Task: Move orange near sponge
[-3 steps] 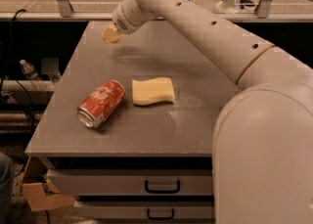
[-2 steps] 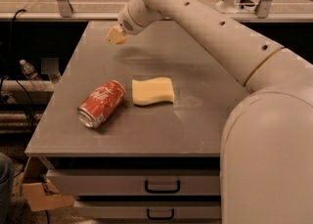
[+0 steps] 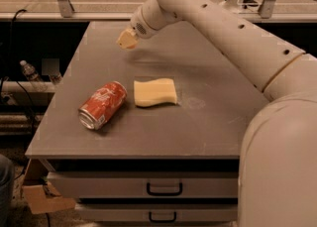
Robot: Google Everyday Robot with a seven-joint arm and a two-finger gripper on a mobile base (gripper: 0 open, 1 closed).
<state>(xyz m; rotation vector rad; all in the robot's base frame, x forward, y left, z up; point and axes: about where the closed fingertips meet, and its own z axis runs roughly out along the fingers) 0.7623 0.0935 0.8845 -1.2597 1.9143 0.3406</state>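
**Orange-to-sponge job: no orange anywhere on the table that I can see**

Standing at the front of the bench. Closest to me are the drawers (image 3: 163,189), and above them the front lip of the table (image 3: 208,132), which has a wide bare strip along it.

A bit further in, the red soda can (image 3: 102,105) lies on its side toward the left. The sponge (image 3: 155,92) sits flat just to its right, close but not touching. There's plenty of open surface right of the sponge and behind it. The left side is tighter with the can there, so I'd bring the fruit in from the back or the right.

Further back, the gripper (image 3: 127,38) hangs over the far-left part of the table, well apart from the sponge, with the big arm (image 3: 223,28) sweeping in from the right. The hand is closed, but I honestly can't tell whether it's pinching anything. The tip is just a pale yellowish lump from here.

The orange isn't lying anywhere on the tabletop. It might be inside that tip or hidden by it, but I can't say. My read is that the placing isn't done, since nothing round sits by the sponge yet. The left edge isn't far from the gripper, so drifting that way looks risky.
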